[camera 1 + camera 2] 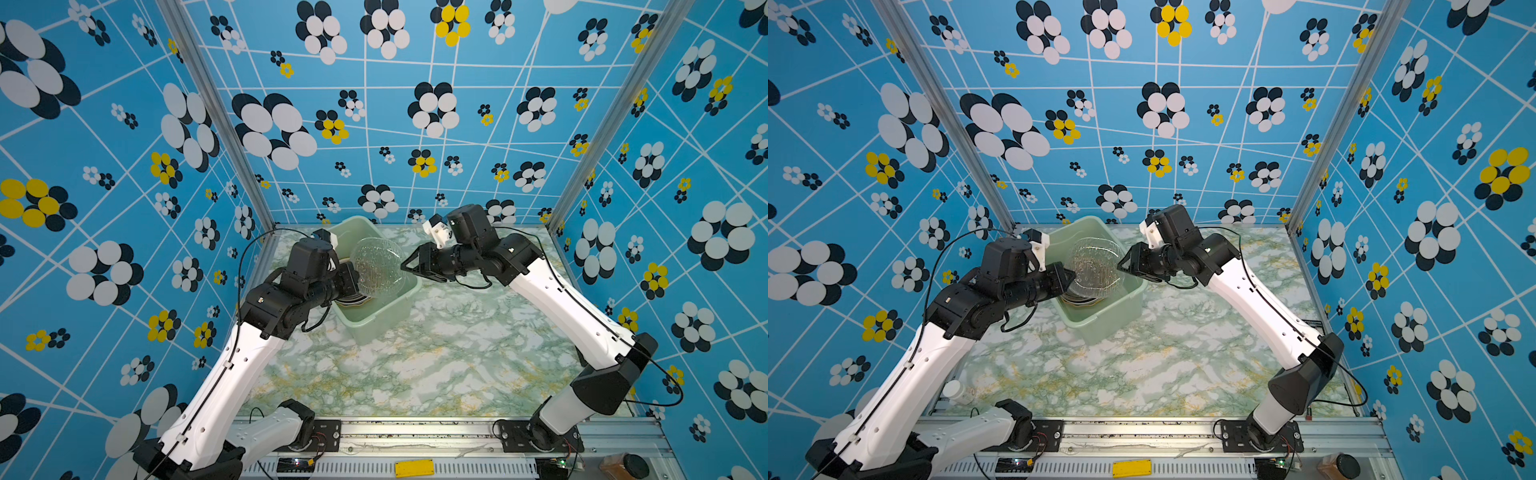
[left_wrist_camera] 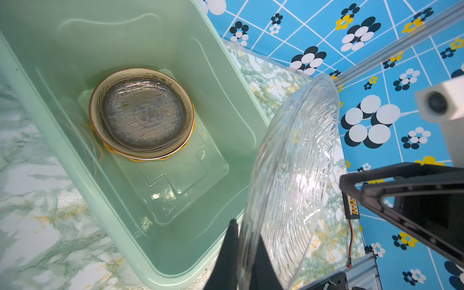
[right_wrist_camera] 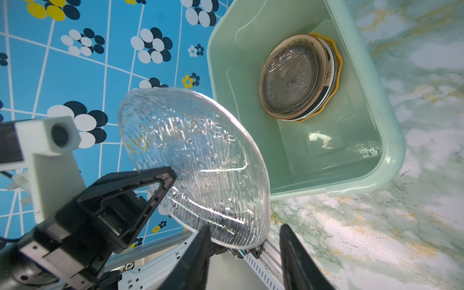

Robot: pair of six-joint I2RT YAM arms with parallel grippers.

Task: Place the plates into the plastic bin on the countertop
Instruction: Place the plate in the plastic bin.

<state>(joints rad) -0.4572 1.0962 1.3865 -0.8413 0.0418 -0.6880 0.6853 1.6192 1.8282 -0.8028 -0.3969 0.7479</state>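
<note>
Left gripper [image 2: 237, 261] is clamped tight on the rim of a clear ribbed glass plate [image 2: 293, 175], with one black finger on each face of the glass. Plate is held tilted steeply, almost on edge, in the air over the bin [image 1: 374, 328] in both top views, and no part of it touches the bin. Bin is pale green and sits on the marbled countertop [image 1: 415, 374] toward the back wall, left of centre and turned at an angle. Stack of plates [image 2: 141, 113] lies flat on the bin floor toward its far end, below the left gripper: glass dish on top, brown-rimmed cream plate under it, yellow scalloped edge at the bottom. Rest of the bin floor is bare. Right gripper [image 3: 244, 227] stands at the plate's opposite edge, jaws spread apart and gripping nothing. Plate rim sits in the gap, close against one finger [image 3: 200, 251], though contact cannot be confirmed.
</note>
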